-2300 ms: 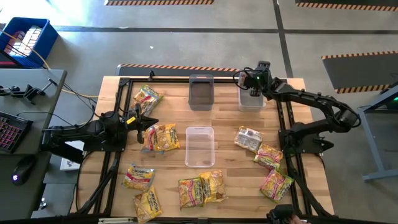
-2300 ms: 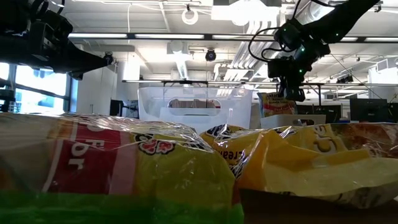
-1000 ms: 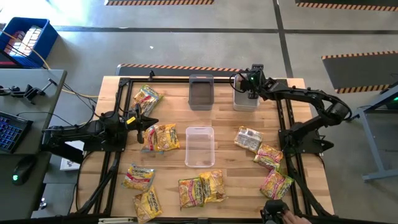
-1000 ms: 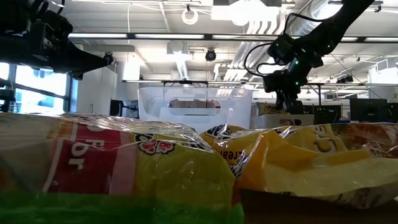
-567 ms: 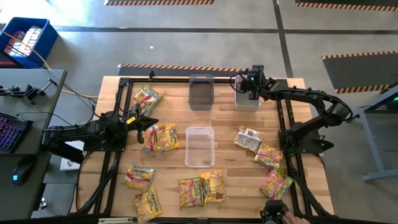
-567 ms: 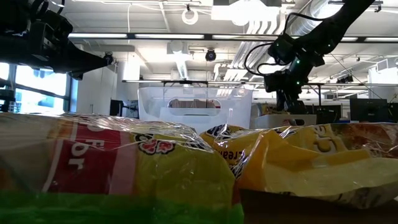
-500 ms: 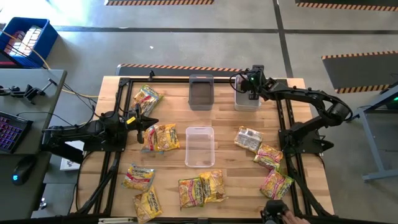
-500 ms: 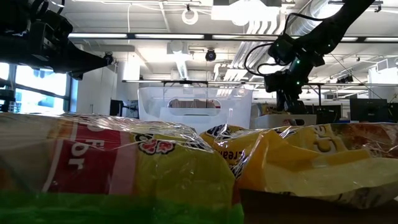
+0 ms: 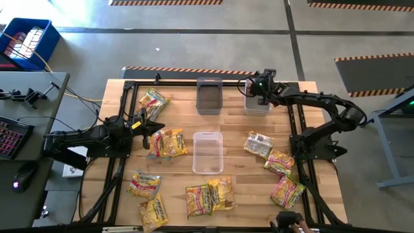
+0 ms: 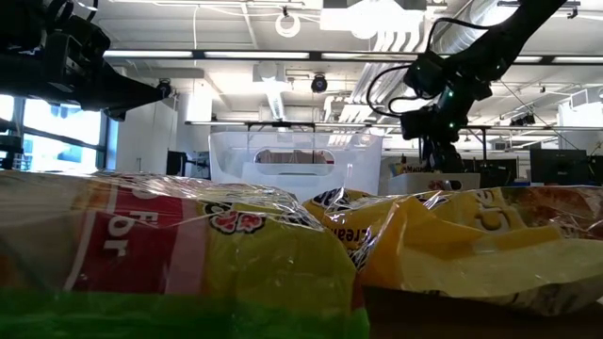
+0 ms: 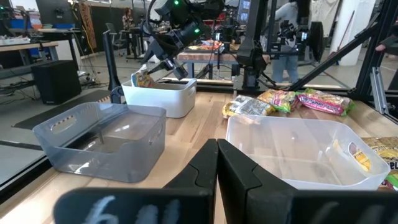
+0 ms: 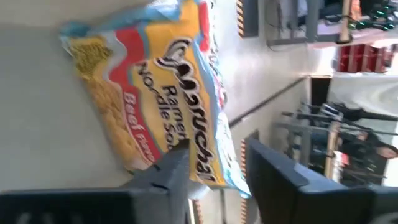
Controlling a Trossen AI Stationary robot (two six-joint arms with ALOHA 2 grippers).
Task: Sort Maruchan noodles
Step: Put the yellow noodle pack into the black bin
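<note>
The Maruchan noodles are flat packets, mostly yellow, scattered on the wooden table (image 9: pixel 239 188): one at the far left (image 9: pixel 152 101), two mid-left (image 9: pixel 167 142), several along the near edge (image 9: pixel 209 196) and several at the right (image 9: pixel 279 160). My right gripper (image 9: pixel 261 97) hangs open over the white bin (image 9: pixel 257 105) at the far right. A yellow-and-red beef packet (image 12: pixel 155 93) stands in that bin, and its near end (image 12: pixel 208 177) lies between the fingers. My left gripper (image 11: pixel 217 168) waits shut and level at the table's left. My right gripper stands with its fingers apart on either side of the beef packet's near end (image 12: pixel 208 177), coming at it slanting down from above. I cannot tell whether either finger touches the packet. The packet leans inside the white bin.
A grey bin (image 9: pixel 209 95) stands at the far middle and a clear bin (image 9: pixel 207 152) in the table's centre. Black frame rails (image 9: pixel 297 129) run along both sides. A desk with a keyboard (image 9: pixel 13 136) stands off to the left.
My right gripper has sunk with the beef packet over the white bin and is now opening. The packet, which hung clear above the bin, now stands down inside it.
</note>
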